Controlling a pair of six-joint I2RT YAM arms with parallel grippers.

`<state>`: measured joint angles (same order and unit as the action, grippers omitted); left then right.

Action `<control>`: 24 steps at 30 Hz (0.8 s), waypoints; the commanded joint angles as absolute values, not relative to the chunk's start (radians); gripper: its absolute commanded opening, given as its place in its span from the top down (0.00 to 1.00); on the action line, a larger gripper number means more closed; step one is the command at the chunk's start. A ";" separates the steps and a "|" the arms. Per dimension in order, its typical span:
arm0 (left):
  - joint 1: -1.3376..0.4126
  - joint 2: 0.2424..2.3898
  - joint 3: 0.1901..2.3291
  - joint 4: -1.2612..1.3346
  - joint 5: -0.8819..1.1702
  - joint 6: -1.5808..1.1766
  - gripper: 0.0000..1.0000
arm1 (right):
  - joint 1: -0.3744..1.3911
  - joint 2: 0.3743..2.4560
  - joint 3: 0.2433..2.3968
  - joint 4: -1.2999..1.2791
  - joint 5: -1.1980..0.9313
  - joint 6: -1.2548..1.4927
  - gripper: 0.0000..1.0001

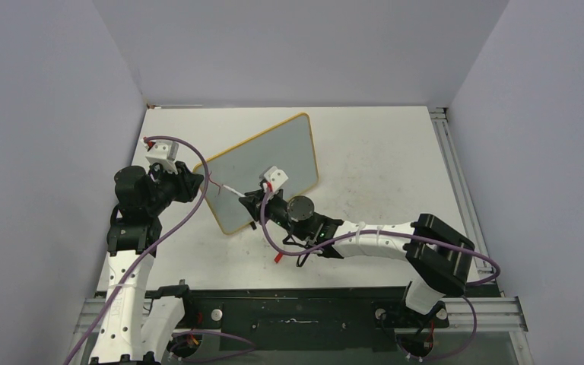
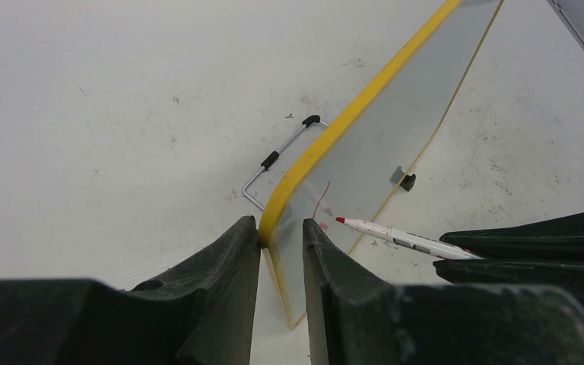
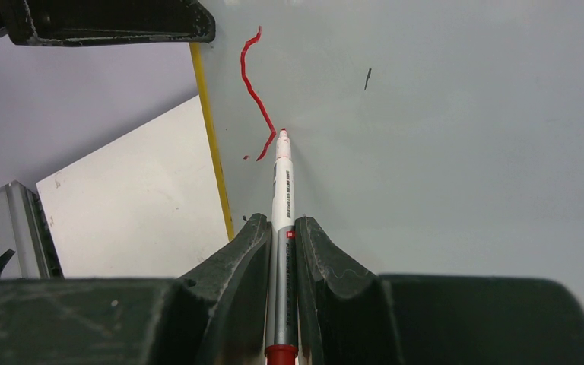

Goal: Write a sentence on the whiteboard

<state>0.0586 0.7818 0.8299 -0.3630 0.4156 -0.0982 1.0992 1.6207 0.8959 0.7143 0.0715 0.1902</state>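
Right fingers (image 3: 315,258) clamp the marker (image 3: 283,190), its long axis straight ahead, tip against the whiteboard (image 3: 464,152) beside the red stroke (image 3: 251,84). Left fingers (image 2: 228,274) pinch the board's yellow edge.

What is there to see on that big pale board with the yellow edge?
The pale grey rectangular whiteboard has rounded corners, a thin yellow-orange frame and a small black foot; a bent metal wire shows behind it. It stands tilted on the white table. The left tool clamps its framed edge. The white red-tipped marker, held in the right tool, rests its tip on the smooth face beside a red wavy stroke and a tiny dark mark.
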 commanded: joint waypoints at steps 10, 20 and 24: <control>0.055 0.776 0.838 -0.348 0.429 -0.091 0.75 | 1.090 1.654 0.941 0.785 0.096 0.183 0.95; 0.055 0.774 0.838 -0.348 0.430 -0.091 0.75 | 1.078 1.611 0.895 0.794 0.185 0.184 0.95; 0.055 0.775 0.837 -0.348 0.430 -0.091 0.75 | 1.075 1.611 0.895 0.791 0.176 0.187 0.95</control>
<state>0.0586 0.7826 0.8299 -0.3626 0.4049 -0.0925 1.0981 1.6466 0.8982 0.7475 0.1230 0.1913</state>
